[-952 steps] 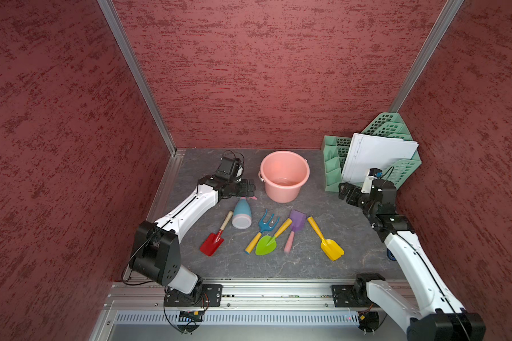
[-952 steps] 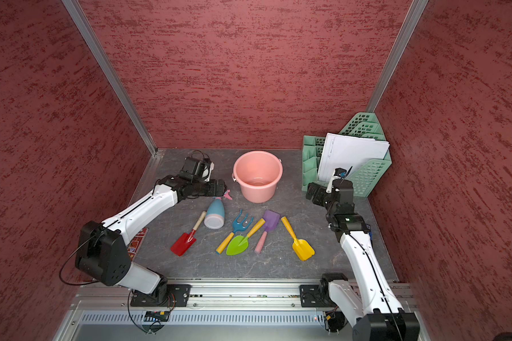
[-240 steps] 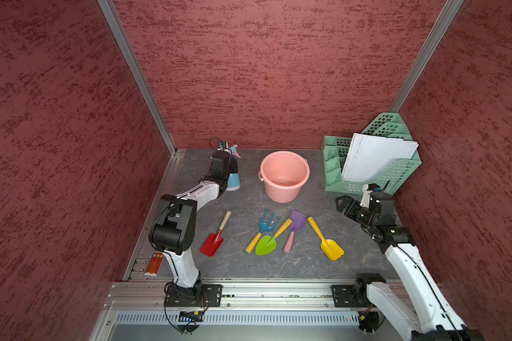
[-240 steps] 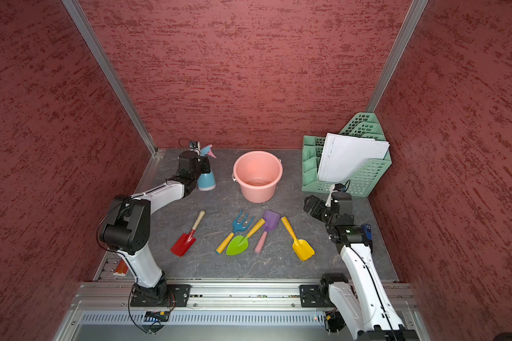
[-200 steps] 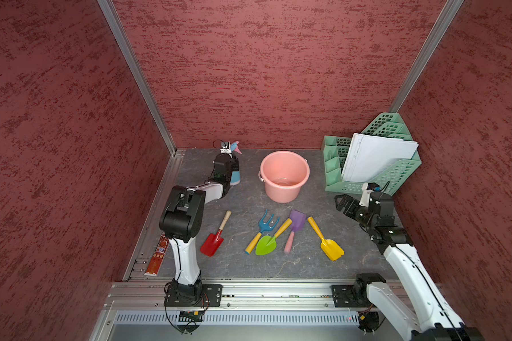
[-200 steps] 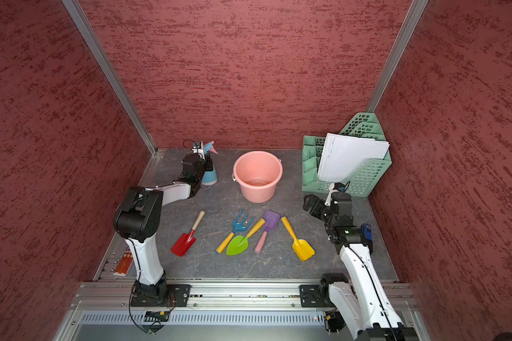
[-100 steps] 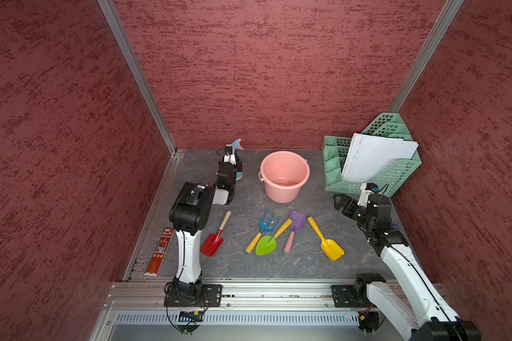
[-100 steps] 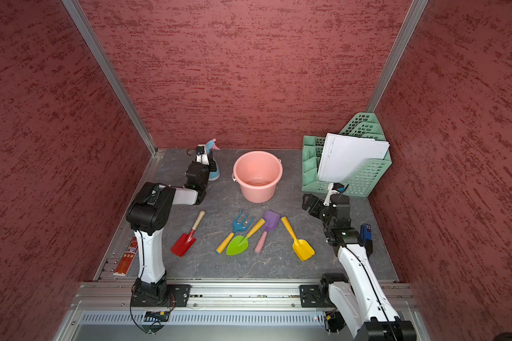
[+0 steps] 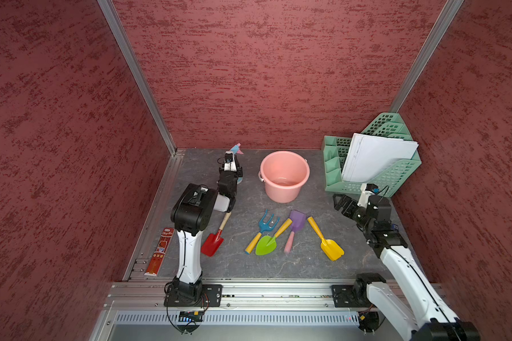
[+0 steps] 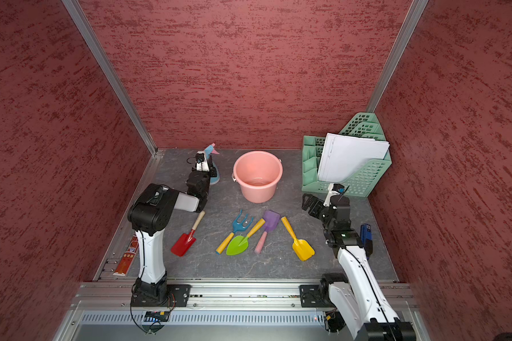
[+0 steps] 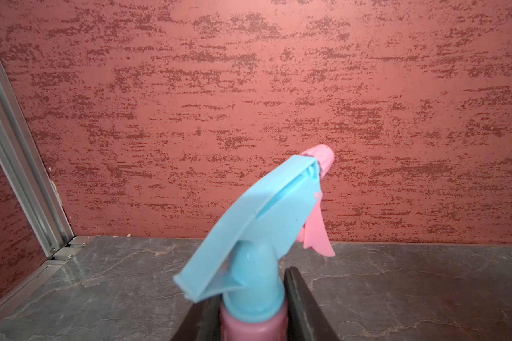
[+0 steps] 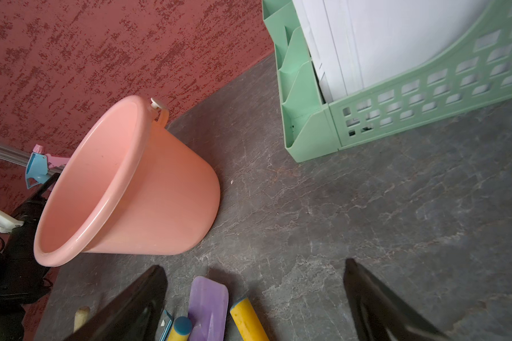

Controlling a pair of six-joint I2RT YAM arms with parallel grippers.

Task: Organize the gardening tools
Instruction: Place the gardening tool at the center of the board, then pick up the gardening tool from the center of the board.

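left gripper (image 11: 252, 311) clamped on spray bottle (image 11: 259, 212) neck; bottle upright at back left of bench (image 9: 249, 265), beside pink bucket (image 9: 281, 193). right gripper (image 12: 254, 265) wide open, empty, near purple spade (image 12: 209, 304). seat base flat before releasing; withdraw slowly, since the bottle looks top-heavy.

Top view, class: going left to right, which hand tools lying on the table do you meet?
Red trowel → purple spade → yellow scoop. The blue fork and green trowel overlap between the first two, so both are left out.
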